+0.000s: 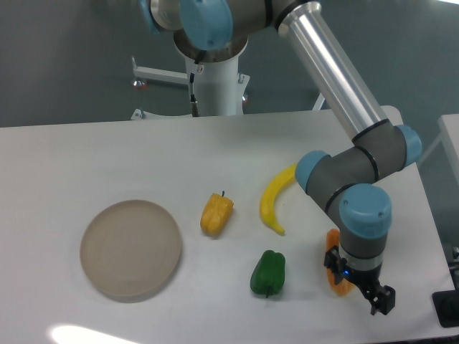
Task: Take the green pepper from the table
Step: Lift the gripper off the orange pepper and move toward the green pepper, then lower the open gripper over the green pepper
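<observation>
The green pepper (pixel 268 273) is small, glossy and dark green. It lies on the white table (pixel 86 158) near the front edge, right of centre. My gripper (pixel 357 282) points down to the right of the pepper, low over the table and apart from the pepper. Its two black fingers stand apart, so it looks open and holds nothing. An orange object (pixel 335 281) lies partly hidden behind the gripper's left finger.
A yellow banana (pixel 274 201) lies behind the green pepper. A yellow-orange pepper (pixel 216 213) is to its left. A round beige plate (pixel 130 249) sits at the front left. The table's right edge is close to the gripper.
</observation>
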Controlling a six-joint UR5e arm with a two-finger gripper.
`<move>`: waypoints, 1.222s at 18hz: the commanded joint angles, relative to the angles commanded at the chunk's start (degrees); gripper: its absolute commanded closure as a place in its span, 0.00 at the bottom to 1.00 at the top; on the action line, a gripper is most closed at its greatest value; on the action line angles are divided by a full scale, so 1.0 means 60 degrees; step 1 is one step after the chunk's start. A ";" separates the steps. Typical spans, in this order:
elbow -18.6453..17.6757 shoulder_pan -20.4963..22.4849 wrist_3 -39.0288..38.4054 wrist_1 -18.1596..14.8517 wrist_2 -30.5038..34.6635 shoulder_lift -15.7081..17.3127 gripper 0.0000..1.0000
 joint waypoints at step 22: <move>-0.3182 -0.0131 -0.3973 0.0190 -0.2448 0.1556 0.00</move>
